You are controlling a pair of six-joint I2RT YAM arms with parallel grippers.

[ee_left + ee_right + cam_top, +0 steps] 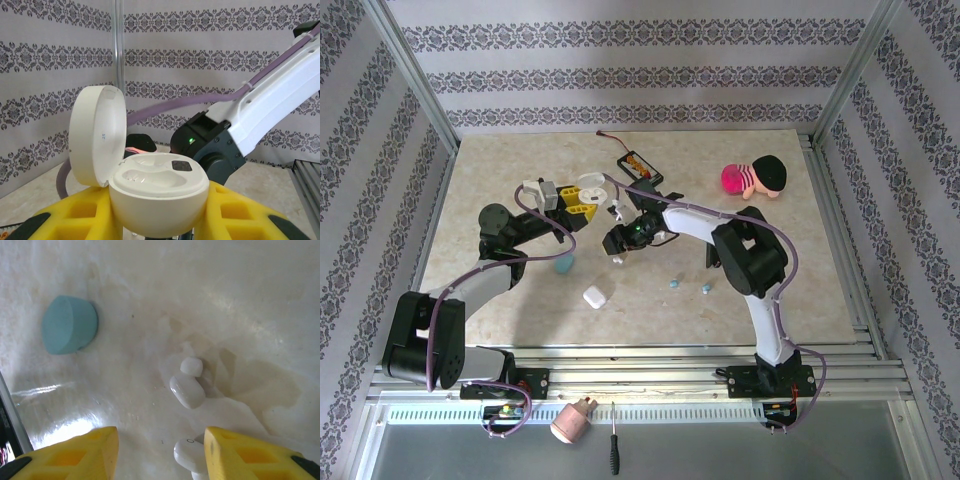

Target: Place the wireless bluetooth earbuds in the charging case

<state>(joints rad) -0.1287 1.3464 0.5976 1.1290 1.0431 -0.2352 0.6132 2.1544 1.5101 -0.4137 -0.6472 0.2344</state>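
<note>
Hold the open charging case (159,187) level, lid up, clamped between the yellow fingers of the left gripper (160,227). Lower the right gripper (160,442), jaws apart and empty, onto the white earbud (187,388) lying on the table (260,315) just ahead of its fingertips, centring both fingers first; steer clear of the second earbud (187,454) close beside one finger.

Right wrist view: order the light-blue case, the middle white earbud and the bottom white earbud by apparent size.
1. light-blue case
2. tie: middle white earbud and bottom white earbud look alike; the bottom one is partly hidden by a yellow finger.
</note>
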